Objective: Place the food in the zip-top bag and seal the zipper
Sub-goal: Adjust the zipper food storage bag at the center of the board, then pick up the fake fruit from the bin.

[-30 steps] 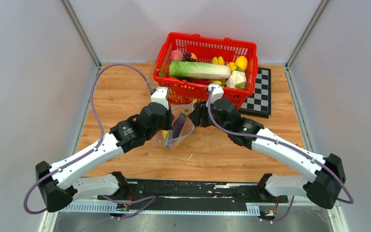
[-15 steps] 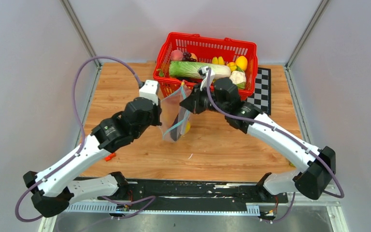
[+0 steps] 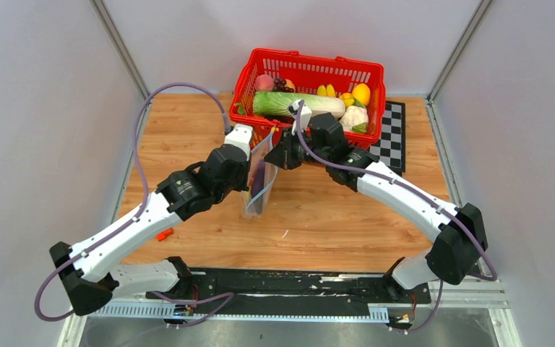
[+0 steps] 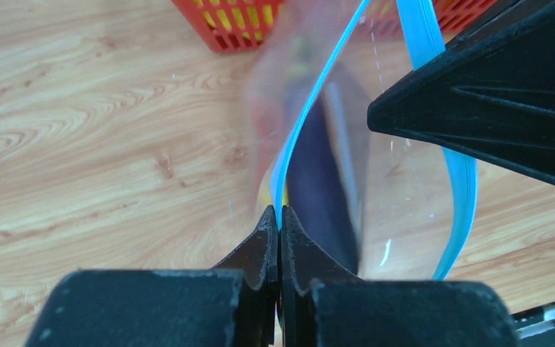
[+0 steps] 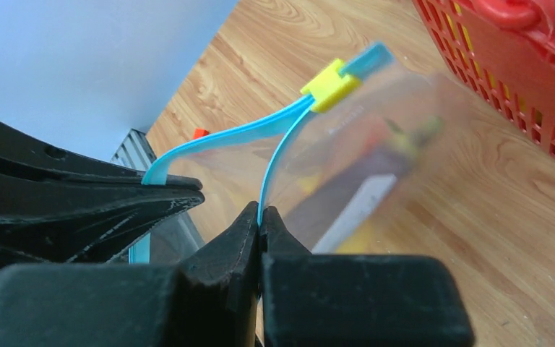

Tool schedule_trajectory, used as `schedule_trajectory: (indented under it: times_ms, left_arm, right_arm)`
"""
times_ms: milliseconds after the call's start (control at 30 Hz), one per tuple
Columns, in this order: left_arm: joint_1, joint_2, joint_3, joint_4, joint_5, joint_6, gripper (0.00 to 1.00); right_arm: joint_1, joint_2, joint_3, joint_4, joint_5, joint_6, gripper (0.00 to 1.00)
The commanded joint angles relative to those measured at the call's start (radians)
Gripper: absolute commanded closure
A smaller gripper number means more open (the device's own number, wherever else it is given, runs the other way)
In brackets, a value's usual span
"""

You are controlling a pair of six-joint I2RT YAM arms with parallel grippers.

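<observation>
A: Status?
B: Left gripper (image 4: 280, 217) and right gripper (image 5: 260, 213) each pinch shut on one lip of the zipper (image 5: 278, 152). The zip-top bag (image 3: 260, 186) hangs between them near the red basket (image 3: 311, 58), with food (image 4: 318, 188) inside.
A: Hazard?
B: Uneven pull may slip a thin lip free, so the bag tips and spills.

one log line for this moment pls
left gripper: shut on zipper | right gripper: shut on zipper | bag: mouth open, food inside
</observation>
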Motion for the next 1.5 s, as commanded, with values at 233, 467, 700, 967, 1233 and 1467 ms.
schedule_trajectory:
  times_ms: [233, 467, 700, 967, 1233, 1467]
  left_arm:
    - [0.005, 0.025, -0.055, 0.082, -0.032, -0.039, 1.0]
    - [0.007, -0.022, -0.018, 0.062, -0.063, 0.017, 1.0]
    - [0.008, -0.034, 0.078, -0.02, -0.099, 0.076, 1.0]
    - [0.008, -0.046, 0.068, -0.034, -0.087, 0.06, 1.0]
    - [0.008, -0.029, -0.018, 0.017, 0.017, 0.009, 1.0]
    - [0.008, -0.002, -0.062, 0.084, 0.094, -0.012, 1.0]
  right_arm:
    - [-0.024, -0.092, 0.049, -0.09, 0.047, -0.217, 0.43]
    - [-0.131, -0.159, 0.118, -0.143, 0.216, -0.342, 0.31]
    - [-0.307, -0.016, 0.305, -0.28, 0.446, -0.368, 0.3]
    - [-0.441, 0.324, 0.597, -0.374, 0.583, -0.312, 0.27]
    - [-0.448, 0.662, 0.979, -0.571, 0.845, -0.343, 0.25]
    - [-0.465, 0.723, 0.999, -0.507, 0.932, -0.364, 0.24]
